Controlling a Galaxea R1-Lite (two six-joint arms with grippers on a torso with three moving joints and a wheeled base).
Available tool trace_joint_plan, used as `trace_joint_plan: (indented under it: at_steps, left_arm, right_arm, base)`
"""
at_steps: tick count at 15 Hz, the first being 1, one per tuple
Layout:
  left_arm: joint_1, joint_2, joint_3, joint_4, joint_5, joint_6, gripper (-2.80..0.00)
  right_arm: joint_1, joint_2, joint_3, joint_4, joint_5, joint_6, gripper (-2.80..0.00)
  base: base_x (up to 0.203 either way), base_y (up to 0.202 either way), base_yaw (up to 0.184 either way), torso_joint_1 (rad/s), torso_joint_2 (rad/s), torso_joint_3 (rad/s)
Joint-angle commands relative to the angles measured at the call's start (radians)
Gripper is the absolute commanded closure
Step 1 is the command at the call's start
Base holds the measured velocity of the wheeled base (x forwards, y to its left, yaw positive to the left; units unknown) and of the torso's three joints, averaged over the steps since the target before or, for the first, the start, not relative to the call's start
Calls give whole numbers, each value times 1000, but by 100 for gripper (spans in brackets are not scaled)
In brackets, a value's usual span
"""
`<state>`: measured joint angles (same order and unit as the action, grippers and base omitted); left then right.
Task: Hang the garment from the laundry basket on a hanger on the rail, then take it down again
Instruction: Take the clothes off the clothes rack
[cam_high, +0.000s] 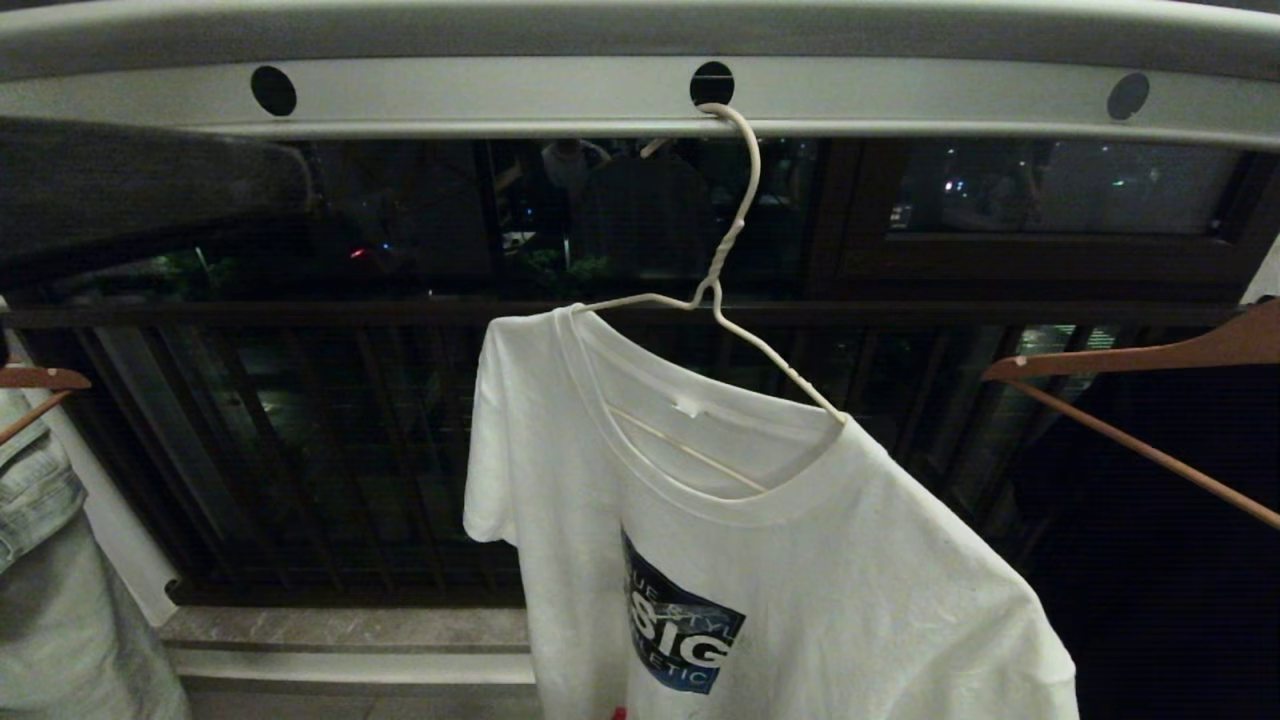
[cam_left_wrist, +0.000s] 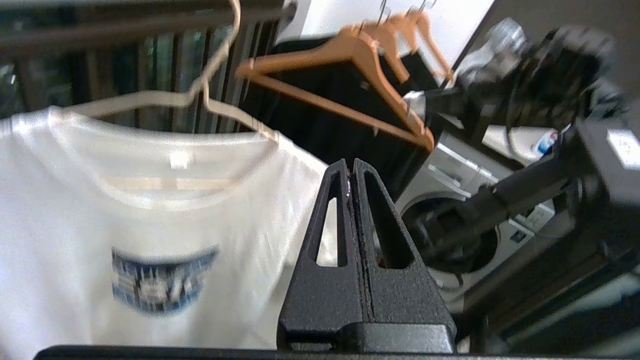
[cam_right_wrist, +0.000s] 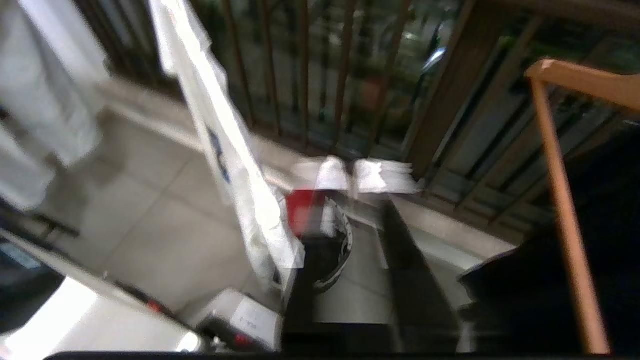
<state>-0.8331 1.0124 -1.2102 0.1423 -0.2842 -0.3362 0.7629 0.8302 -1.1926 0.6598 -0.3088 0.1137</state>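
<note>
Left gripper (cam_left_wrist: 352, 172) nearest the lens, fingers pressed together on nothing, just beside the garment (cam_high: 760, 560). Shirt hangs on the hanger (cam_high: 715, 290), hooked through a hole in the rail (cam_high: 600, 100). Right gripper: motion-smeared in its own view, reads closed, holding nothing visible. Hanging looks done; next: grasp hanger neck, lift hook clear of hole

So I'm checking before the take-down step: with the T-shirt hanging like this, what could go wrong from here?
1. The hanger sits tilted in a hole of the rail, and the T-shirt covers its arms unevenly; a tug might slide it off sideways.
2. A wooden hanger hangs close on the right, so a rising arm could snag it.
3. The left gripper, shut, sits near the shirt's shoulder and may catch fabric.
</note>
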Motion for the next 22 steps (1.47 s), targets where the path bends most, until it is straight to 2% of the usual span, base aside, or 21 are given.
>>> trace_joint_plan:
  at_steps: [1,2,3,5,6,10,13,15,17,20,22]
  left_arm:
    - [4,-81,2,59,2,-2,0]
    - [21,-113,5,109,23,-1,0]
    - [73,-139,7,160,63,1,0]
    - [209,-227,25,256,154,8,0]
    - [281,-271,42,281,173,15,0]
    - [614,-455,77,310,211,53,0]
    - [760,-572,73,319,261,105,0]
    - [808,-641,113,335,265,118,0]
    - [841,-728,221,342,259,149,0]
    - [858,-831,417,339,257,205,0]
    - [857,-866,553,305,258,247,0]
  right_arm:
    - [-31,-46,-12,0,-8,-4,0]
    - [-60,-65,-18,-12,-16,-11,0]
    - [-101,-94,-18,-37,-27,-8,0]
    - [-199,-168,-17,-75,-73,18,0]
    - [-255,-191,-22,-81,-105,22,0]
    - [-459,-314,-29,-62,-257,19,0]
    - [-612,-408,-23,22,-261,-6,0]
    - [-634,-485,19,43,-246,-50,0]
    - [-651,-543,101,45,-242,-61,0]
    - [-658,-551,219,38,-220,17,0]
    - [-660,-552,317,-1,-192,26,0]
  base:
    - [0,0,0,0,0,0]
    - [0,0,0,0,0,0]
    - [0,0,0,0,0,0]
    - [0,0,0,0,0,0]
    - [0,0,0,0,0,0]
    - [0,0,0,0,0,0]
    - [0,0,0,0,0,0]
    - [0,0,0,0,0,0]
    - [0,0,0,0,0,0]
    - [0,0,0,0,0,0]
    - [0,0,0,0,0,0]
